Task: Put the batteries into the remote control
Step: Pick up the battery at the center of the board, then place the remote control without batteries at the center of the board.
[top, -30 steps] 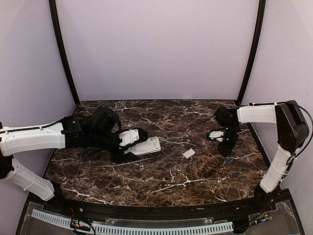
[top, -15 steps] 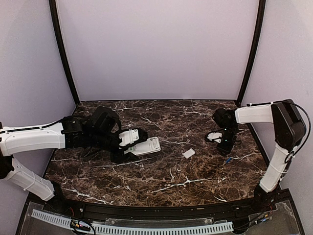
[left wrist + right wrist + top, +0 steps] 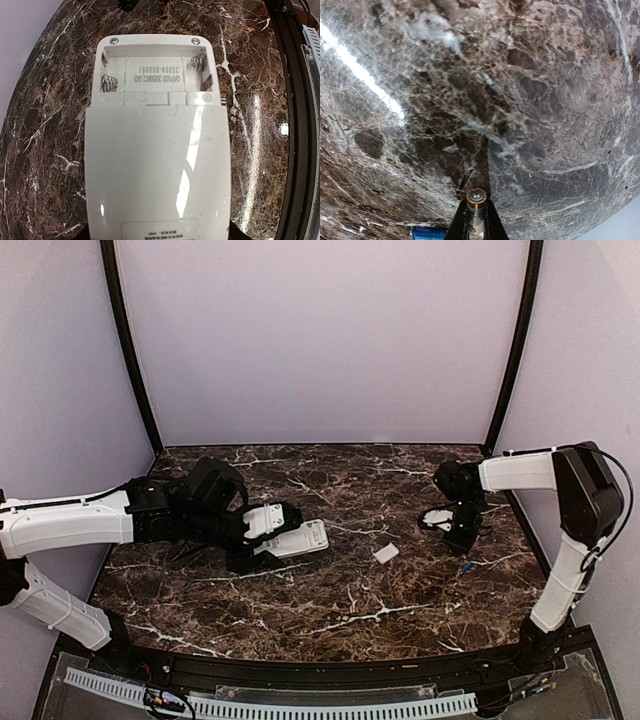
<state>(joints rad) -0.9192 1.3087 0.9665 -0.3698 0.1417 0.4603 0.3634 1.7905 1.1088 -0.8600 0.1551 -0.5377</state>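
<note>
Two batteries show near the right edge of the dark, white-veined marble tabletop [image 3: 330, 600]. The copper-banded battery [image 3: 476, 204], a slim cylinder with a silver end cap, is pinched between the black fingers [image 3: 461, 226] of the right gripper [image 3: 477, 225]. Its long axis runs in line with them, and its capped end points up toward the wrist camera, away from the stone. The blue battery [image 3: 427, 233] lies flat on the marble just beside those fingers, crosswise to the held one.

Well apart, on the table's left side, the remote control [image 3: 157, 150] is clamped in the left gripper [image 3: 272, 538]. Its back faces up, and its long axis runs out from the gripper toward the table's middle. The battery compartment [image 3: 155, 75] at the far end stands open, in glossy white plastic with two coil springs inside and two screw heads at its corners. A small flat white square plate [image 3: 385, 553] lies on the marble between the two arms.
</note>
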